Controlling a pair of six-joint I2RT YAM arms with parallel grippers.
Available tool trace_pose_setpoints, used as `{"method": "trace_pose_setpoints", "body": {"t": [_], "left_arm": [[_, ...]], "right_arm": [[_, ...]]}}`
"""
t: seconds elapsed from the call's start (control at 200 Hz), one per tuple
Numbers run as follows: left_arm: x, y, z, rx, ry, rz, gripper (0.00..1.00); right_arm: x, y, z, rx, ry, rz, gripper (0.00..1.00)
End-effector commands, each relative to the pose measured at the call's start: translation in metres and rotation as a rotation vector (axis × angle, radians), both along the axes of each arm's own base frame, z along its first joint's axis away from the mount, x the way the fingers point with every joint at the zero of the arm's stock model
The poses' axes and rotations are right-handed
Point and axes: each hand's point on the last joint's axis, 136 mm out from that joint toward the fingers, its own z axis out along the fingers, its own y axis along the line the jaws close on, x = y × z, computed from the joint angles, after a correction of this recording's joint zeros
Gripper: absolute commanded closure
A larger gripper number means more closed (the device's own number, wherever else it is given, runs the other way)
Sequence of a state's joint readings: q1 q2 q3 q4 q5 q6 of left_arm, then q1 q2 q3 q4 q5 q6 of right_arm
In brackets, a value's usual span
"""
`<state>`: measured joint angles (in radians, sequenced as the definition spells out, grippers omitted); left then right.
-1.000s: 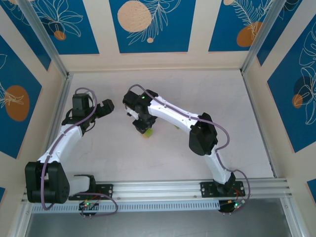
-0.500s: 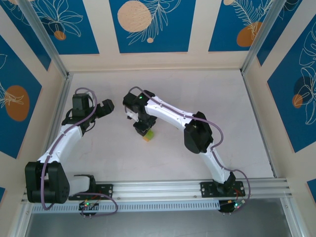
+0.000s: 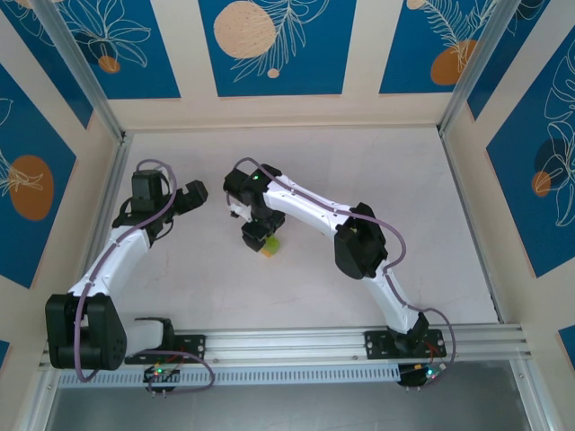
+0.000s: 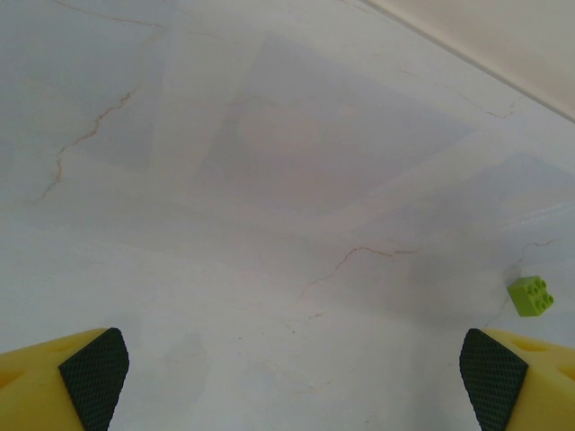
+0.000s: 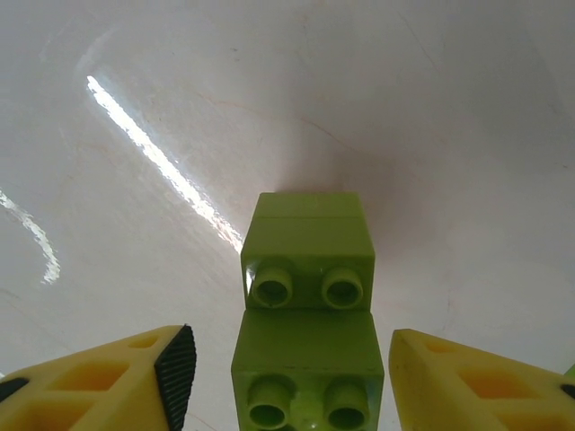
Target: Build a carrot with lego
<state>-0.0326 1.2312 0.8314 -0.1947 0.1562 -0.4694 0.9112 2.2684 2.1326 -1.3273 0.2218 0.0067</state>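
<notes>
Two green bricks of the carrot (image 5: 307, 305) lie lengthwise between the right fingers (image 5: 117, 382), spread apart either side; left fingers (image 4: 90, 373), also apart, hang well away

Pale white tabletop (image 3: 404, 206), faint hairline veins across it. Left of centre sits a small lime-green plastic brick cluster (image 3: 269, 246), an orange brick at its near end, studs showing on the green blocks. One loose lime-green four-stud square brick (image 4: 530, 295) lies alone on bare surface.
</notes>
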Motion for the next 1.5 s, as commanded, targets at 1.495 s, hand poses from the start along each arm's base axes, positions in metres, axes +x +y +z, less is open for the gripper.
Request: {"method": "trace_pose_setpoints", "body": {"t": [1.495], "left_arm": [[0.003,0.004,0.011,0.008,-0.031,0.006,0.03]], "right_arm": [[0.076,-0.158,-0.083,-0.001,0.078,-0.460,0.36]]}}
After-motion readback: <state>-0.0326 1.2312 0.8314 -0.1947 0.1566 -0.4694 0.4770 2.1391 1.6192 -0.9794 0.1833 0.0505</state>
